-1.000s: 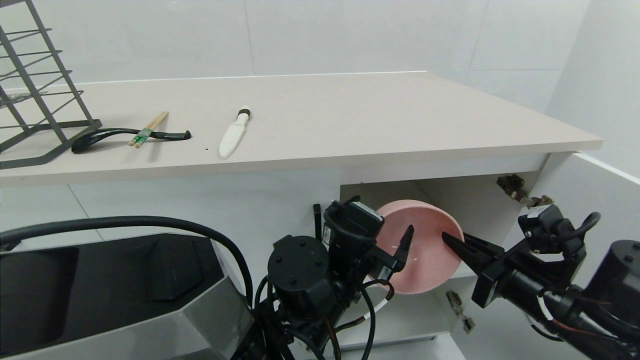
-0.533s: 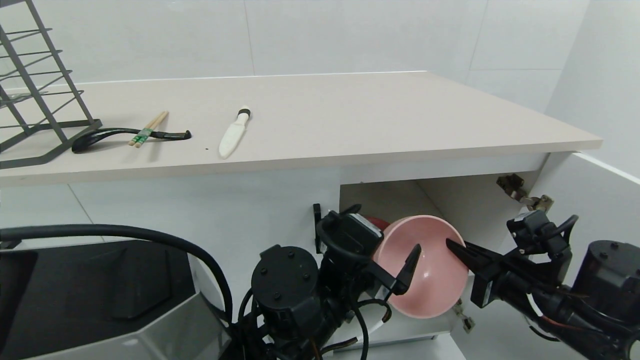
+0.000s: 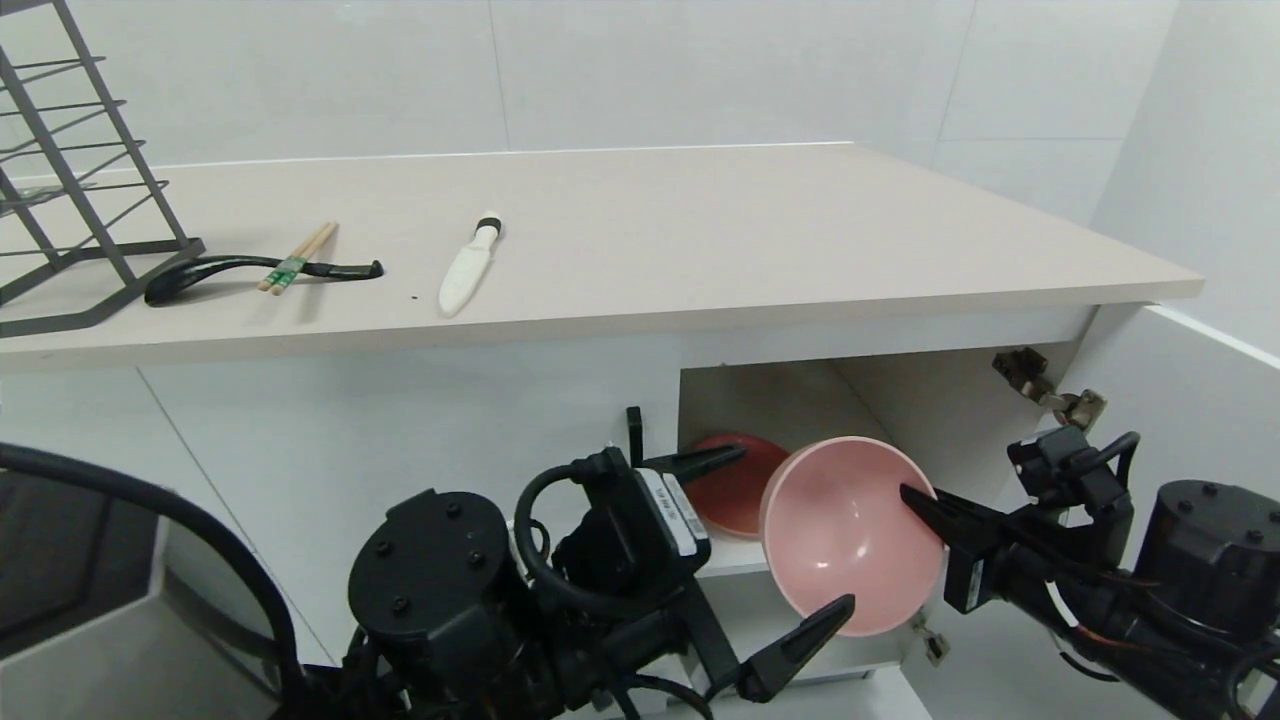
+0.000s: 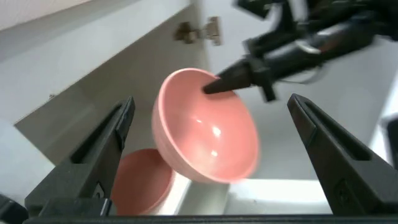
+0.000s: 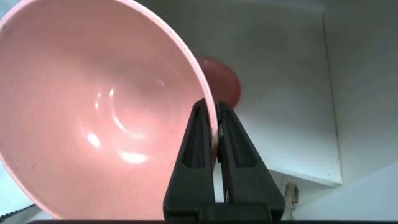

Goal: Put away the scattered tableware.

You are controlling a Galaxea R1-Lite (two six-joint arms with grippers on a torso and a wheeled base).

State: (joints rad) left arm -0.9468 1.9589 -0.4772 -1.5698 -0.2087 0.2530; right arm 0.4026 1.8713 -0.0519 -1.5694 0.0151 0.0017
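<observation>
Bowls, two: pink bowl (image 3: 850, 535) rim-clamped between right fingers (image 3: 925, 505), red bowl (image 3: 735, 490) on cabinet shelf (image 3: 728, 560); left fingers (image 3: 800, 640) wide apart.

1. The left arm (image 3: 430, 580) is matte black, with a round joint housing carrying a ring of small screws
2. Its wrist block bears a white label (image 3: 672, 507) and a thick black cable loop (image 3: 535, 500)
3. The left gripper (image 3: 795, 525) has two long black fingers tapering to points
4. The right arm (image 3: 1200, 540) is black too, with thin red and white wires (image 3: 1095, 625)
5. The right gripper (image 3: 915, 497) has slim, wedge-shaped black fingers
</observation>
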